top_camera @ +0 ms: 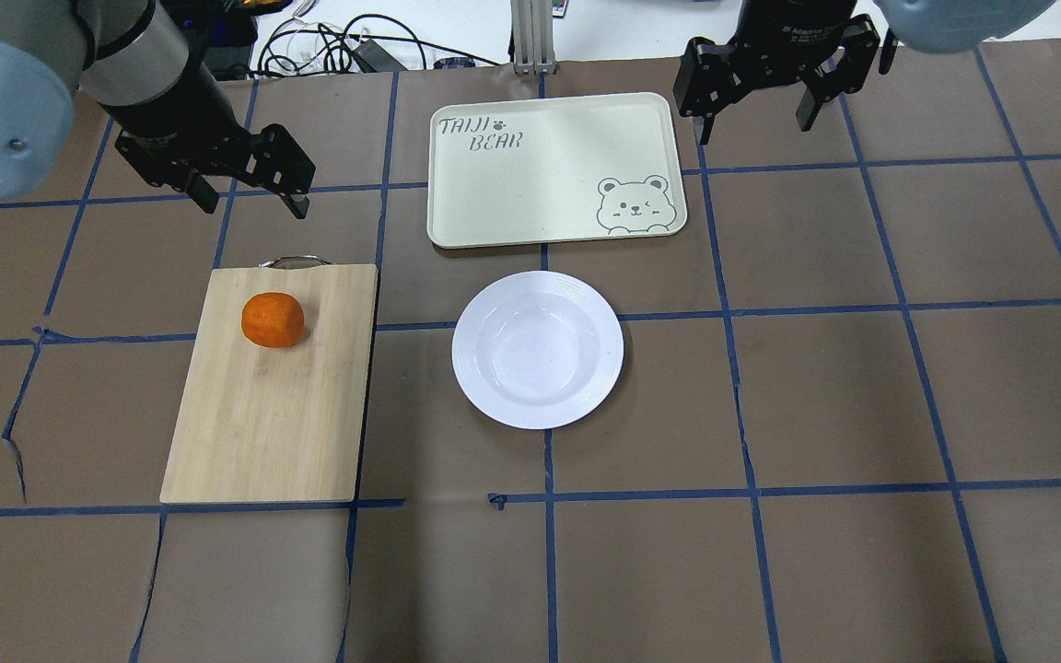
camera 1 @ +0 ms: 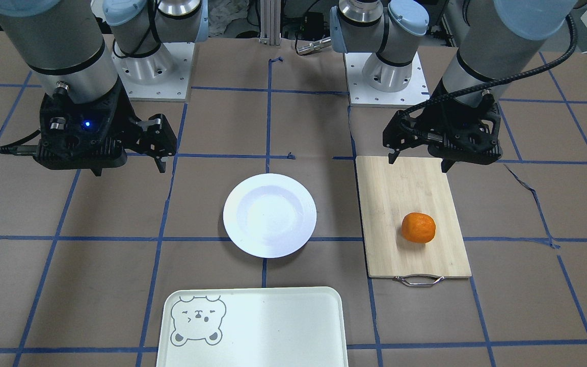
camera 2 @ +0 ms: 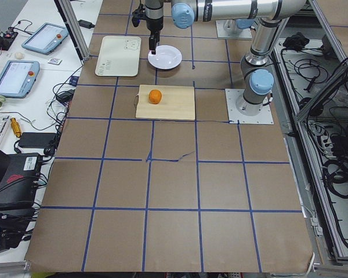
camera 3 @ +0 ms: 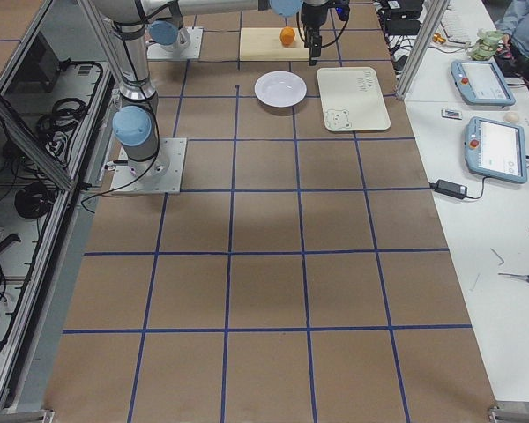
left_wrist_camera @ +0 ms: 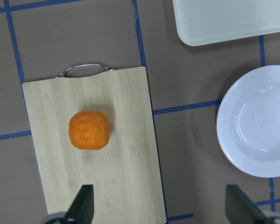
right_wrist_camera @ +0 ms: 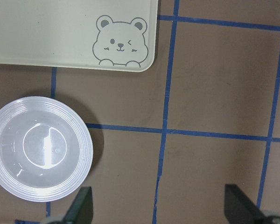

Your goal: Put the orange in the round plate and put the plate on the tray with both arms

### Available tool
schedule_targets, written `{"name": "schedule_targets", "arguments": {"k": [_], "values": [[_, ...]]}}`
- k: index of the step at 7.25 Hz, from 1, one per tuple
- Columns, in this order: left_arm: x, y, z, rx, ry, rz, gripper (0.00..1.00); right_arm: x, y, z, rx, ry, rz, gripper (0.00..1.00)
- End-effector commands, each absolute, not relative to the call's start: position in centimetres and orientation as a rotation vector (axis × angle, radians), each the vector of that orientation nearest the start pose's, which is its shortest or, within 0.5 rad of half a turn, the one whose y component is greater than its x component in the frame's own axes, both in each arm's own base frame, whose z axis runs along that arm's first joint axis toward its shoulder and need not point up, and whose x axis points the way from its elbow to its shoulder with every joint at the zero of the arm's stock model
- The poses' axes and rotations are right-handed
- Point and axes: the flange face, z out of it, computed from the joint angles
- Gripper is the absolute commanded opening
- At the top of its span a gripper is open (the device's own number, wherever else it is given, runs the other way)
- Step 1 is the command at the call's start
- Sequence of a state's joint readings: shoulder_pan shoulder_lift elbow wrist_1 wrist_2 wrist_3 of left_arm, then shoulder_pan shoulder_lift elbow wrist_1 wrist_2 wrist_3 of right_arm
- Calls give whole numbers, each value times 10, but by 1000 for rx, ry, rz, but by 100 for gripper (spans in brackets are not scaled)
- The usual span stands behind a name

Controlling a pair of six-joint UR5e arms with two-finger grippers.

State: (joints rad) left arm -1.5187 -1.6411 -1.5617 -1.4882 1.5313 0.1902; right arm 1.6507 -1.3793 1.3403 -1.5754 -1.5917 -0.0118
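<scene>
The table is viewed from above on two opposite sides, and from way farther off at both ends. Wrist cams are pointed straight down, closer in; the plate is caught by both.

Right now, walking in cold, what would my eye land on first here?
The bright orange on the bamboo cutting board, on the robot's left side, pops first. Next, the empty white round plate in the middle, with the cream bear-face tray just beyond it. Above the table hang the left gripper and right gripper, both open.
</scene>
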Motion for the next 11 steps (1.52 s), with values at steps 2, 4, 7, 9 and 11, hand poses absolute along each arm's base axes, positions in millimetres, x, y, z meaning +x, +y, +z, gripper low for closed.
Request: {"name": "schedule_targets", "arguments": {"k": [2,4,7,9,11], "values": [[-110,-529,464,215,3170,-36,100,174,-565,500,-135,3158,-69,100],[-111,-527,467,207,3167,-40,100,173,-566,499,-133,3158,-67,100],[-108,-528,466,198,3166,-38,100,169,-567,498,-121,3157,-64,100],[-109,-528,466,195,3170,-38,100,166,-567,494,-111,3154,-51,100],[-108,-528,466,191,3171,-38,100,167,-567,493,-111,3151,-49,100]]}}
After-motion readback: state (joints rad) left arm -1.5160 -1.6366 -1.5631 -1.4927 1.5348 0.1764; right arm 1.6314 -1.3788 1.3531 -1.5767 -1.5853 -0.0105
